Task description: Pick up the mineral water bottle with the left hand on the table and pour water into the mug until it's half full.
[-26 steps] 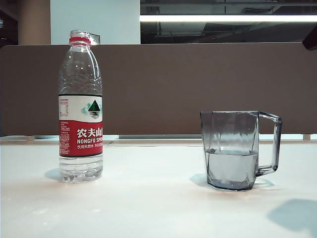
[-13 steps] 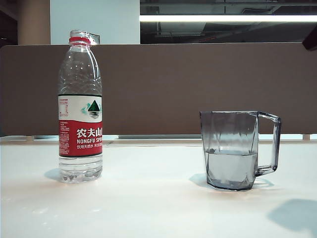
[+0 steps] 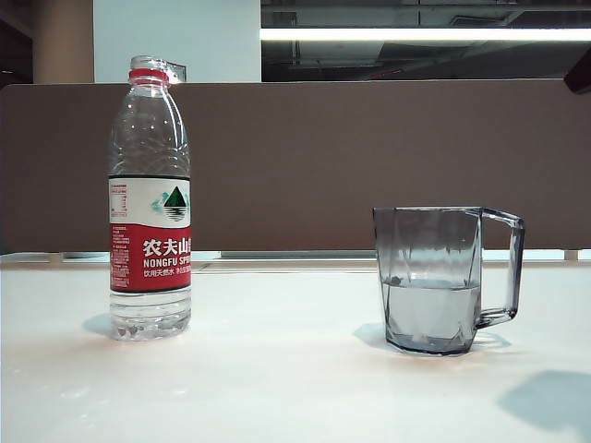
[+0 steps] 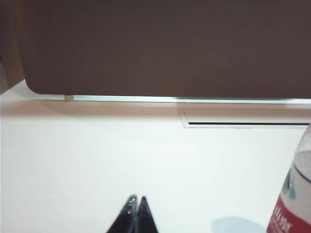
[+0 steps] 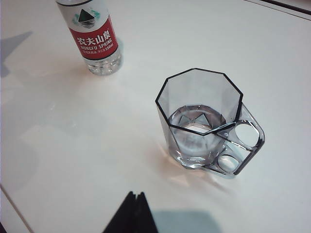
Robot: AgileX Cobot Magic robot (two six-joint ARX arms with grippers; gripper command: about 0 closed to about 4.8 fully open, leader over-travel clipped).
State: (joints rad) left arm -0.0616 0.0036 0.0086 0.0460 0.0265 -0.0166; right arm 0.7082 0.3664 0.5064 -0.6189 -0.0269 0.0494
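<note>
We find no arm in the exterior view, only the tall clear ribbed mineral water bottle point(image 3: 150, 198) with its red-and-white label and the smoky-grey faceted plastic mug point(image 3: 441, 279), well apart on the glossy white tabletop point(image 3: 277, 388), the mug about half full of clear water point(image 3: 430, 312). The left wrist view shows the left gripper point(image 4: 134, 209), jaws clenched and empty, above bare tabletop, the bottle off to one side of them. The right gripper point(image 5: 136, 203), jaws clenched likewise, hovers above the tabletop with the mug just beyond and the bottle farther. A brown partition point(image 3: 351, 157) backs the tabletop.
</note>
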